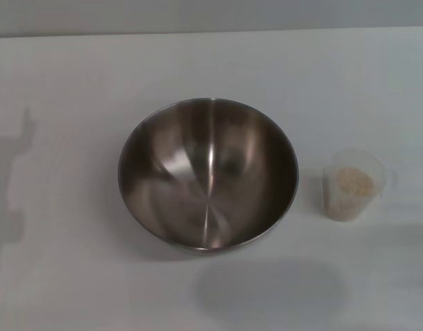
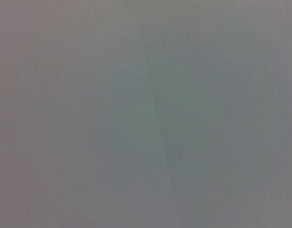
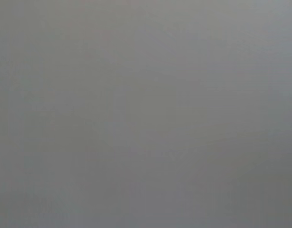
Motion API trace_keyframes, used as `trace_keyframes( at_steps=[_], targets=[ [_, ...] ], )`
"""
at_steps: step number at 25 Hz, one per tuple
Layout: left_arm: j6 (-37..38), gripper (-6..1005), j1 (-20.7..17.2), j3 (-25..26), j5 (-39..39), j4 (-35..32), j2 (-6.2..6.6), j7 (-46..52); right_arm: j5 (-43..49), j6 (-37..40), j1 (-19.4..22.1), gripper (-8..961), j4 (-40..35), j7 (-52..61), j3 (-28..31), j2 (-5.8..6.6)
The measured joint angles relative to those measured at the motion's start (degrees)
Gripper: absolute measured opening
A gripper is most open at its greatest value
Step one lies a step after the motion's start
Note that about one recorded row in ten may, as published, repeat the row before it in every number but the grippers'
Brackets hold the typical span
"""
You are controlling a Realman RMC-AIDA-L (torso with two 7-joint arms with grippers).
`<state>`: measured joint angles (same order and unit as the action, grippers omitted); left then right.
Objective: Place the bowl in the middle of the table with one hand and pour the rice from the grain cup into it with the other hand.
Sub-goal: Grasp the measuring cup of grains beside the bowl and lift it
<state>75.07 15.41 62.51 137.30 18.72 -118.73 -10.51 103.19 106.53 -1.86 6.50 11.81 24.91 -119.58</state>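
Steel bowl (image 1: 207,174) beside plastic grain cup (image 1: 352,184)

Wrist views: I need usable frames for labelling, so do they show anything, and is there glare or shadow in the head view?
Both wrist views: featureless grey, nothing recognisable. Head view: bright streaks of glare inside the bowl; soft shadows on the table at its left and near edges; the grain cup and rice read clearly.

No part of the robot's body is visible.
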Motion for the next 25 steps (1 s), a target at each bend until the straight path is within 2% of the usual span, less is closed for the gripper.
trace_keyframes(
  at_steps=[3,10,15,18,25],
  targets=[
    [0.2,818,-1.6,-1.3,0.0,-0.1,-0.02,0.1,0.0,2.5,2.3,787,-0.8,-2.9,-4.4,0.0],
    [-0.8,818,-1.4,-1.4,-0.1,-1.0,-0.17,0.5,0.0,2.4,5.7,787,1.1,-7.3,-7.5,-0.21],
    [-1.4,818,-1.0,-1.4,-0.2,-1.0,-0.26,0.6,0.0,-2.2,6.1,788,2.1,-7.2,-9.1,-0.22],
    [-1.5,818,-1.0,-1.6,-0.2,-1.0,-0.28,1.4,0.0,-5.9,5.7,788,2.5,-7.6,-13.2,-0.17],
    [-1.5,818,-1.0,-1.6,-0.2,-1.0,-0.28,2.7,0.0,-10.2,4.8,788,3.3,-7.6,-16.7,-0.16]
  ],
)
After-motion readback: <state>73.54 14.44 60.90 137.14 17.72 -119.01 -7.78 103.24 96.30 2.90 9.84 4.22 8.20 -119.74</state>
